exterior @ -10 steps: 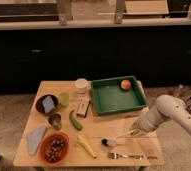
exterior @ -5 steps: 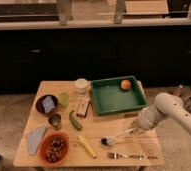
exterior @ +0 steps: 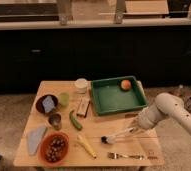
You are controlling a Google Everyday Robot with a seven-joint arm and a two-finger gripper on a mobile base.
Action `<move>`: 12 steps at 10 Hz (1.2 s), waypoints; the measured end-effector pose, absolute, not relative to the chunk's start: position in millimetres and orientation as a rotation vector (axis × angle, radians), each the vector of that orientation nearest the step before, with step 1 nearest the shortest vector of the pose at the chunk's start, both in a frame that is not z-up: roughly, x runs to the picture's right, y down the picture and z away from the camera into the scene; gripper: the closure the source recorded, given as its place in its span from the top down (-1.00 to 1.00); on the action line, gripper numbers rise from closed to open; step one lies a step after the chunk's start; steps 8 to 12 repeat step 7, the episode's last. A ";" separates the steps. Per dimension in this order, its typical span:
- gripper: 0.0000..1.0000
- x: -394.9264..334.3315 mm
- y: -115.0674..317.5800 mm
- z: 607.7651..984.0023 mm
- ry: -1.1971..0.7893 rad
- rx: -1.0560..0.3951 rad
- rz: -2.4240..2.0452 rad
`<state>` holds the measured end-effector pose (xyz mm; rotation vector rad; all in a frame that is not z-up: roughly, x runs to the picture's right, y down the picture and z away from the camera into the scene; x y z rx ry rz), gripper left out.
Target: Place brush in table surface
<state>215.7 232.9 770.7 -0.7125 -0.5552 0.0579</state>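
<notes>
The brush (exterior: 118, 135) lies slanted over the right front part of the light wooden table surface (exterior: 101, 125). Its whitish head with a dark tip (exterior: 105, 140) points left and is at or just above the wood. Its pale handle runs up and to the right into my gripper (exterior: 137, 128). The gripper sits at the handle's end, low over the table, just in front of the green tray. My white arm (exterior: 169, 107) comes in from the right.
A green tray (exterior: 105, 104) holds an orange (exterior: 125, 84). A metal fork (exterior: 125, 156) lies near the front edge and a yellow banana (exterior: 87, 146) left of the brush. A cucumber (exterior: 75, 120), red nut bowl (exterior: 54, 147), cups, a dark bowl and a cloth fill the left side.
My gripper has opened, but almost nothing else differs. The arm and the brush stay in nearly the same place, and the brush head has shifted only slightly.
</notes>
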 end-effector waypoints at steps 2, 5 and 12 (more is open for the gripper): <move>0.60 217.4 232.5 771.1 -0.561 -0.717 0.060; 0.60 218.6 231.7 770.7 -0.573 -0.721 0.060; 0.60 220.9 230.6 769.5 -0.578 -0.719 0.069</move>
